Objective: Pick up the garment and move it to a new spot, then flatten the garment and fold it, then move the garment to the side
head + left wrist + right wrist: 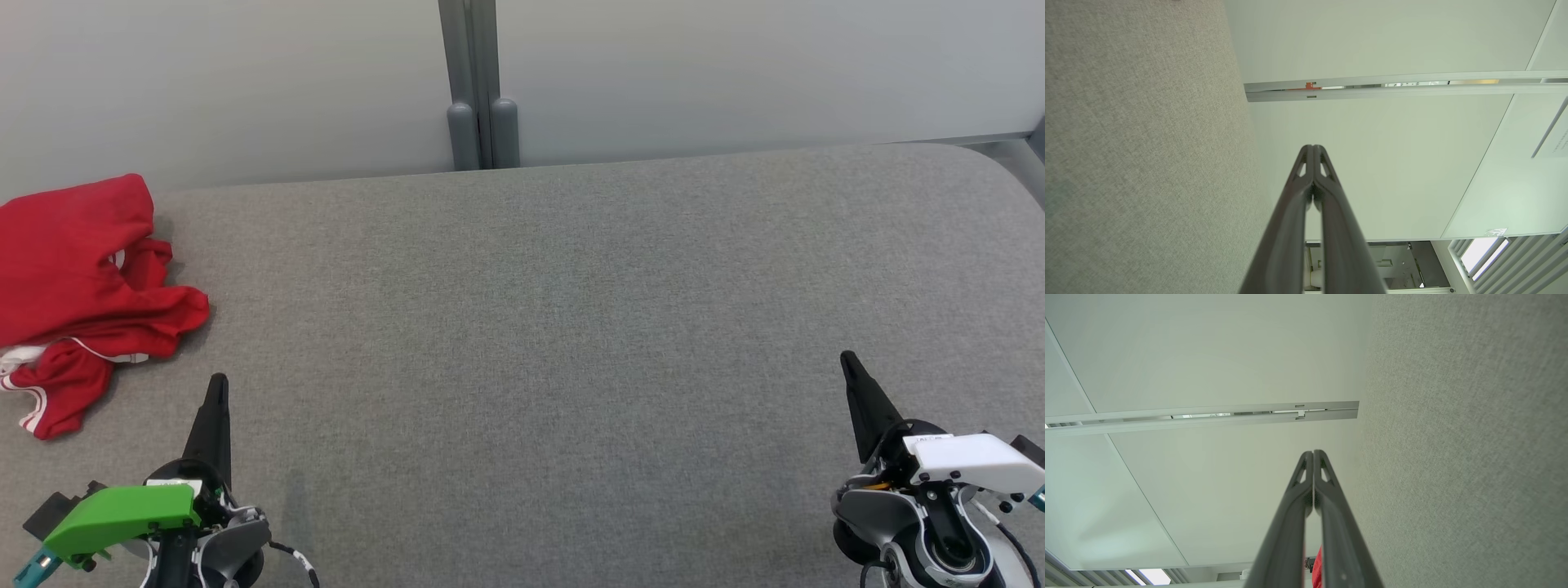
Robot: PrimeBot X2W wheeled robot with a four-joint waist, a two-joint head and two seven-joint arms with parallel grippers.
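A crumpled red garment [77, 286] with white trim lies at the far left of the grey fabric table [539, 343], partly cut off by the head view's left edge. My left gripper [217, 385] is at the lower left, shut and empty, a short way right of and nearer than the garment. At the lower right my right gripper [849, 361] is also shut with nothing in it. The left wrist view has its gripper [1313, 148] with tips pressed together over the table's edge. The right wrist view has its gripper [1313, 453] closed too, with a sliver of the red garment [1318, 568] behind the fingers.
Pale wall panels [735, 73] stand behind the table, with a grey post [482, 106] at the back middle. The table's rounded far right corner [992, 159] meets a metal frame. The grey surface stretches wide between the two grippers.
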